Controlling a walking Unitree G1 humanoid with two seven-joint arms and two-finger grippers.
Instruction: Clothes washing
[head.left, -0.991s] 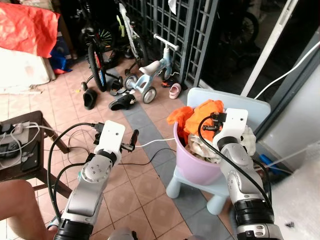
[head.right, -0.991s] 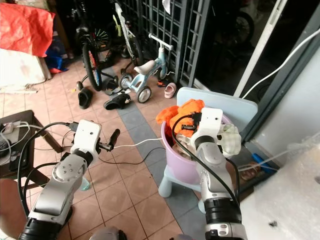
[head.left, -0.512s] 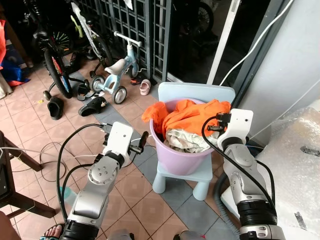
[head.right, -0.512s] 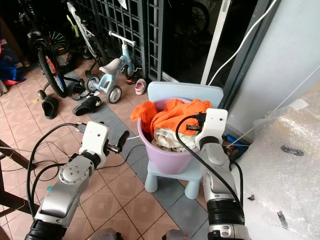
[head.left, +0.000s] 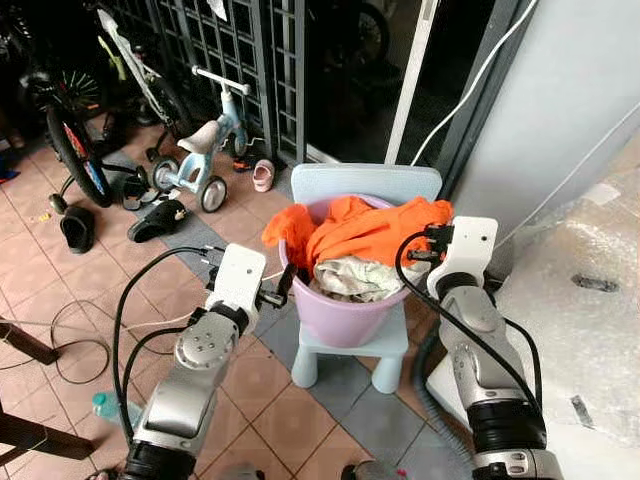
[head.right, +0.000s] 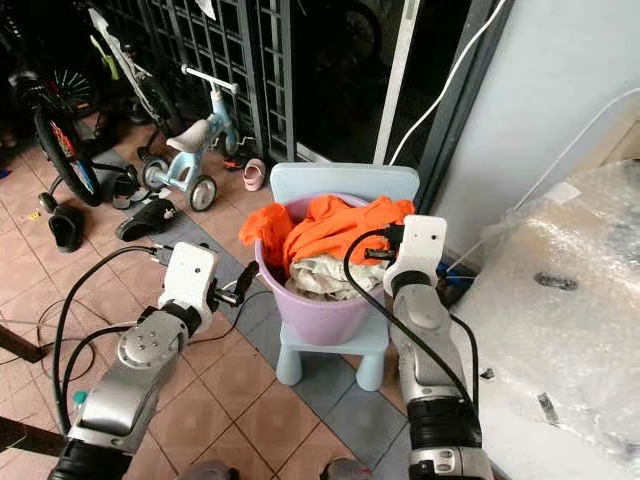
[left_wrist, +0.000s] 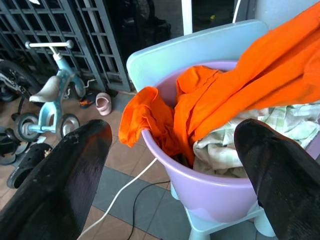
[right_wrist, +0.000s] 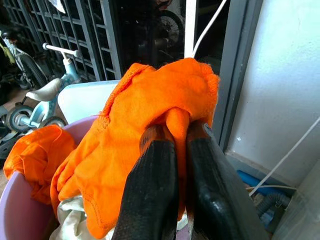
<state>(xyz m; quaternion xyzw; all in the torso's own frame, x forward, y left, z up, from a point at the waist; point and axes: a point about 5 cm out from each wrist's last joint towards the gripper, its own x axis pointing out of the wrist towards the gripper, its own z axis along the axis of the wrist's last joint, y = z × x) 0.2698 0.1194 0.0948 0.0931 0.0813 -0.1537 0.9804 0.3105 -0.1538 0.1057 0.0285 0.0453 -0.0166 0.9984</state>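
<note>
Orange cloth garment (head.left: 375, 228), heaped on top of a pale lilac plastic laundry tub (head.left: 350, 315), is pinched at its raised end between the closed black fingers (right_wrist: 150, 195) of the right hand (head.left: 433, 243), as the robot's head camera swings from the tiled yard toward the wall and brings the tub to the middle of the frame. The tub itself sits where it was, on a small light-blue plastic child's chair (head.left: 360, 185), so the load seems to be at the lifting-out stage, with only the pinched end clear of the rim. A crumpled cream checked cloth (head.left: 352, 277) lies under the orange one, and a second orange fold (head.left: 285, 228) droops over the near rim. The left hand (head.left: 279, 283) hovers just beside the tub's wall, fingers (left_wrist: 65, 180) spread wide and empty. To the right, a bulky object wrapped in clear plastic sheeting (head.left: 590, 300) crowds the arm's path. A white cable (head.left: 250, 295) trails across the terracotta floor tiles (head.left: 70, 300). Behind stand a dark metal grille gate (head.left: 230, 45), a pale-blue toddler balance bike (head.left: 200, 140) and scattered black sandals (head.left: 160, 215).
</note>
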